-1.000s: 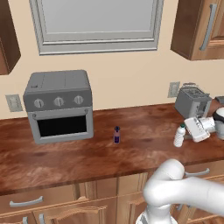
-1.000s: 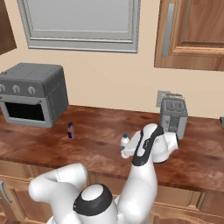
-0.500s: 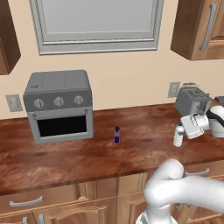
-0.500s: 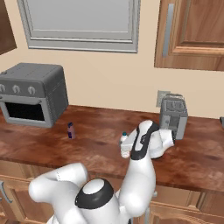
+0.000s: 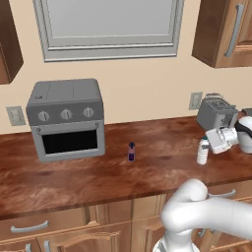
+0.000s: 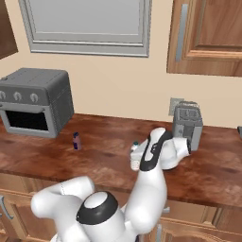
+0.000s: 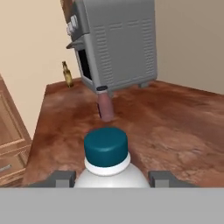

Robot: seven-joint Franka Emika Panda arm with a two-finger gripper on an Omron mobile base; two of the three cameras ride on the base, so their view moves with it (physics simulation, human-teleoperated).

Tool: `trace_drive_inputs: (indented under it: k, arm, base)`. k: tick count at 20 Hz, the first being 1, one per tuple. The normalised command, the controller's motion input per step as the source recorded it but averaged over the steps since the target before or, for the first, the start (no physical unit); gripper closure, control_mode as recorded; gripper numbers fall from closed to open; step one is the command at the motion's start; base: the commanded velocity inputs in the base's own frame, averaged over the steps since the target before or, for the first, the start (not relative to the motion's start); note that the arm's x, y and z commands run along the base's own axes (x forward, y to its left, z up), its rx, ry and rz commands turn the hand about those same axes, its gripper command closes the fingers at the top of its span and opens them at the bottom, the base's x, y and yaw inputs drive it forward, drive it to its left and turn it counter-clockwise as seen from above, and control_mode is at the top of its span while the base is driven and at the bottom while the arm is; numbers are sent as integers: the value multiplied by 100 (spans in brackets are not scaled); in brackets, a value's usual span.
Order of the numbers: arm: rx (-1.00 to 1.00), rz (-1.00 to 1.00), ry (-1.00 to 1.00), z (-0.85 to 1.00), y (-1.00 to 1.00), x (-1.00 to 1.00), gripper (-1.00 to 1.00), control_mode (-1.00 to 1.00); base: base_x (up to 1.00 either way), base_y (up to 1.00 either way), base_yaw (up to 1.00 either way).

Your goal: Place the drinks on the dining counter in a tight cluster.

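A robot's gripper [image 7: 111, 178] closes narrowly about a light, slick plastic water bottle [image 5: 202, 151] at three o'clock on the counter [image 5: 74, 179]; the body below the cap looks safest to hold.

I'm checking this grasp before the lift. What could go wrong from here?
1. The pincer sits at the water bottle's shoulder, just under the cap; gripped that high, the bottle could swing or slip out when lifted.
2. The toaster stands close behind the bottle, so a careless lift could knock it.
3. The purple bottle stands in the open and could tip if the arm sweeps low.
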Motion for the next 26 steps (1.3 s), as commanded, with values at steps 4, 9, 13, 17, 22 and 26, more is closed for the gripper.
trace_drive_inputs:
  k: [4,9,13,17,22,26]
  arm:
    - [0,0,13,56,3,-24,100,-100]
    - [0,0,5,50,1,-39,100,-100]
    - [2,0,1,41,1,-39,100,-100]
    - [0,0,0,29,7,-30,100,-100]
    - [3,0,0,27,13,-33,100,-100]
    - [9,0,0,36,12,-36,100,-100]
  base:
    - [0,0,0]
    - [0,0,0]
    - [0,0,0]
    - [0,0,0]
    - [0,0,0]
    - [0,0,0]
